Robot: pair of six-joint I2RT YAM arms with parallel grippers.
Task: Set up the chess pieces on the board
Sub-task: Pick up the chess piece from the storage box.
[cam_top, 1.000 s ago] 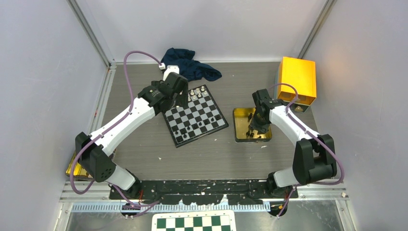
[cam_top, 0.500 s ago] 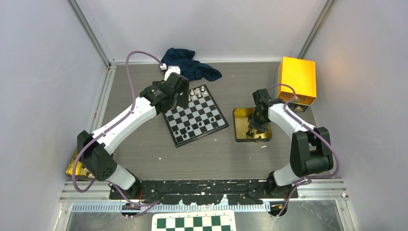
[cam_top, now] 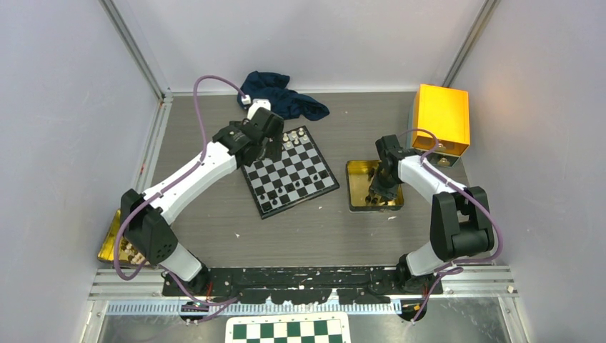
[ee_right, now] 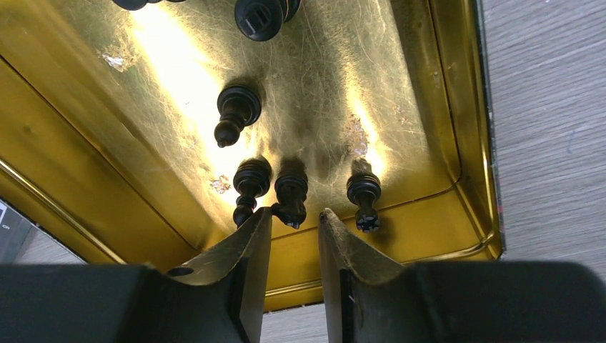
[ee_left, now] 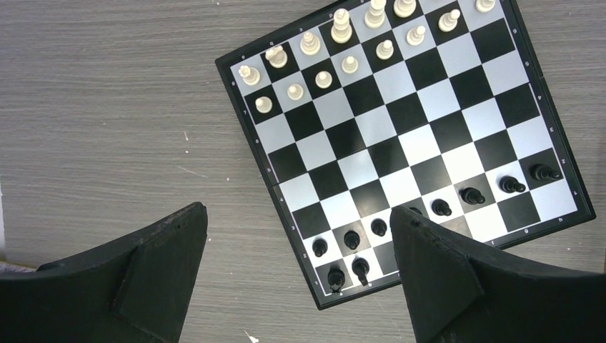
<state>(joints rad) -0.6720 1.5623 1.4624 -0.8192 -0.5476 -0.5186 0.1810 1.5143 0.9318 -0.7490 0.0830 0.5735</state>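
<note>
The small black-and-silver board point(cam_top: 299, 168) lies tilted mid-table; it also shows in the left wrist view point(ee_left: 400, 136). White pieces point(ee_left: 343, 43) fill its far rows. Black pieces point(ee_left: 351, 240) stand in its near rows, several squares bare. My left gripper point(cam_top: 270, 146) hovers open and empty over the board's left corner point(ee_left: 296, 214). My right gripper point(cam_top: 380, 187) is down inside the gold tray point(cam_top: 355, 194), jaws narrowly open point(ee_right: 295, 212). A black piece point(ee_right: 291, 194) lies just past the tips, touching the left finger. Other black pieces point(ee_right: 237, 111) lie around it.
An orange box point(cam_top: 441, 118) stands at the back right. A dark blue cloth point(cam_top: 282, 96) lies behind the board. A second gold tray point(cam_top: 113, 246) sits at the left edge under the left arm. A green-and-white checkered board point(cam_top: 287, 330) lies below the arm bases.
The left arm has swung slightly, its gripper edging to the right. The right arm's elbow has moved in; its gripper stays in the tray.
</note>
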